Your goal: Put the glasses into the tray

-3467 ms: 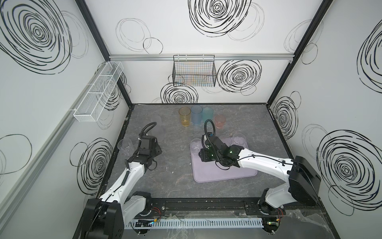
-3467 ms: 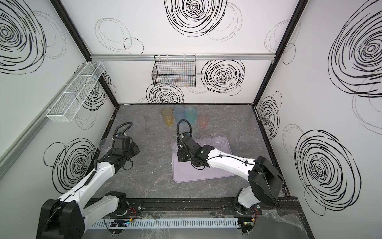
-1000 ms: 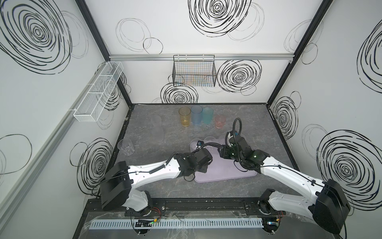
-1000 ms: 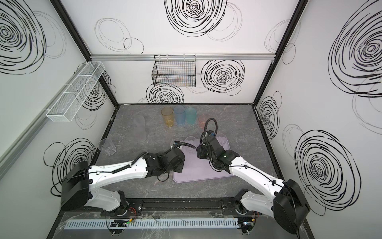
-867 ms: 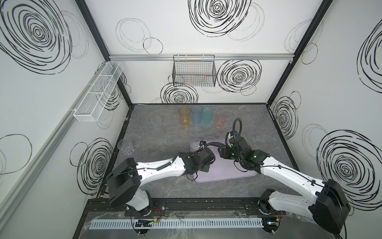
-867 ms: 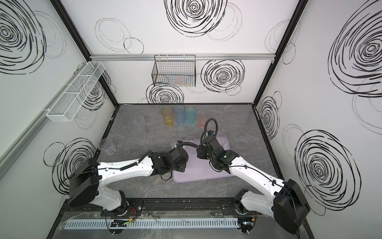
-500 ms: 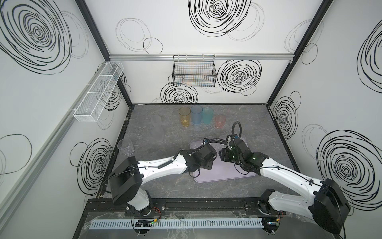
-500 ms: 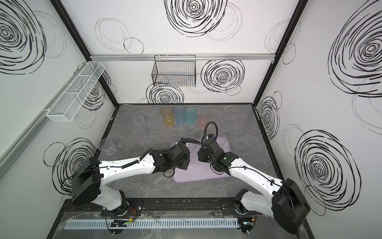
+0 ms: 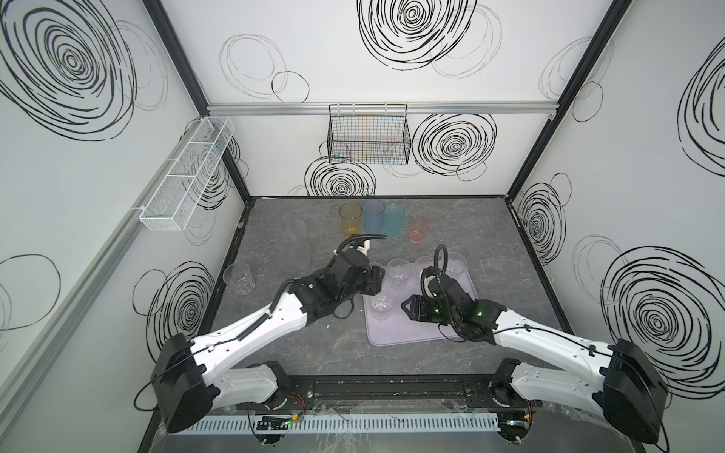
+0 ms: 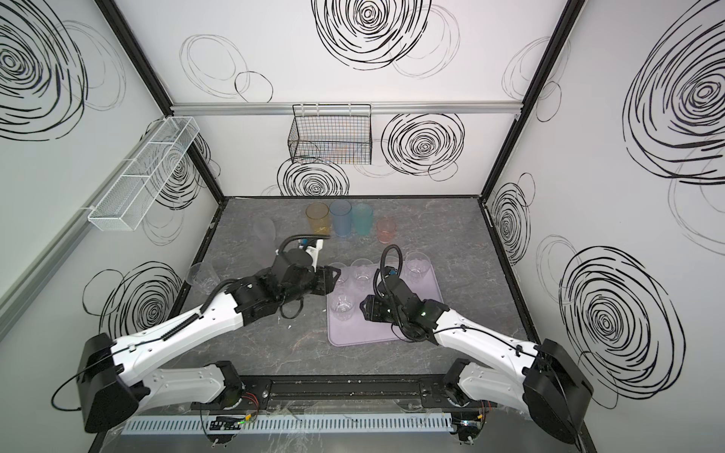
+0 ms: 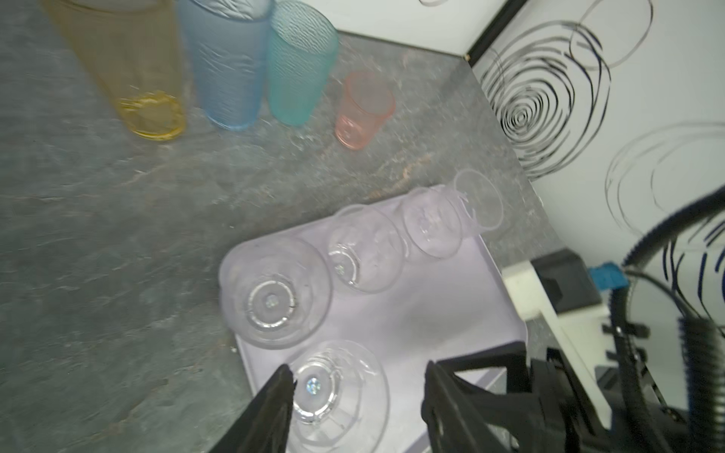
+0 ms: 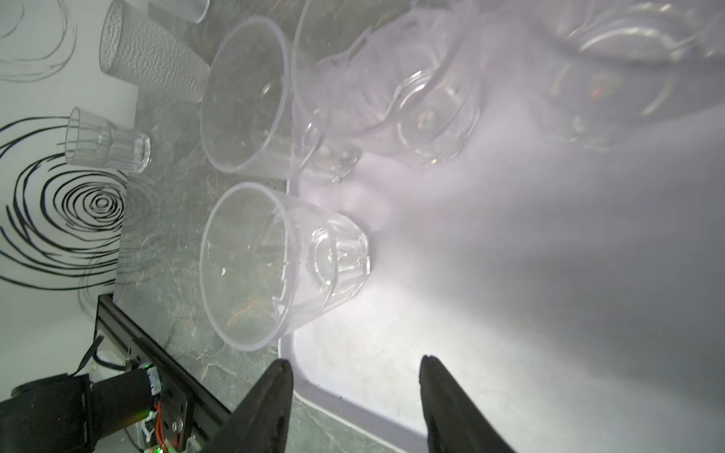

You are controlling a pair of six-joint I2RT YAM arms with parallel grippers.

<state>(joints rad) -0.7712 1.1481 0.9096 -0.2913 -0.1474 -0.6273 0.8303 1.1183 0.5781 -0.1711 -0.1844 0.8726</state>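
Observation:
The lilac tray (image 9: 416,333) (image 10: 372,333) lies right of centre with several clear glasses standing on it. My left gripper (image 9: 379,278) (image 11: 359,380) is open above the tray's left end. A clear glass (image 9: 381,308) (image 11: 337,392) stands free below the gap, close to one finger (image 11: 274,408). My right gripper (image 9: 406,308) (image 12: 355,362) is open and empty, low over the tray (image 12: 510,274), facing that glass (image 12: 286,262). Amber (image 9: 350,219), blue (image 9: 372,217), teal (image 9: 393,219) and pink (image 9: 417,230) glasses stand in a row at the back.
One clear glass (image 9: 239,277) stands by the left wall. Two frosted glasses (image 9: 300,243) stand at the back left. A black wire basket (image 9: 368,139) hangs on the back wall and a white one (image 9: 188,176) on the left wall.
My left gripper carried a clear glass from the left onto the tray, opened, let it go and drew back a little. My right gripper, still open, shifted toward the tray's front.

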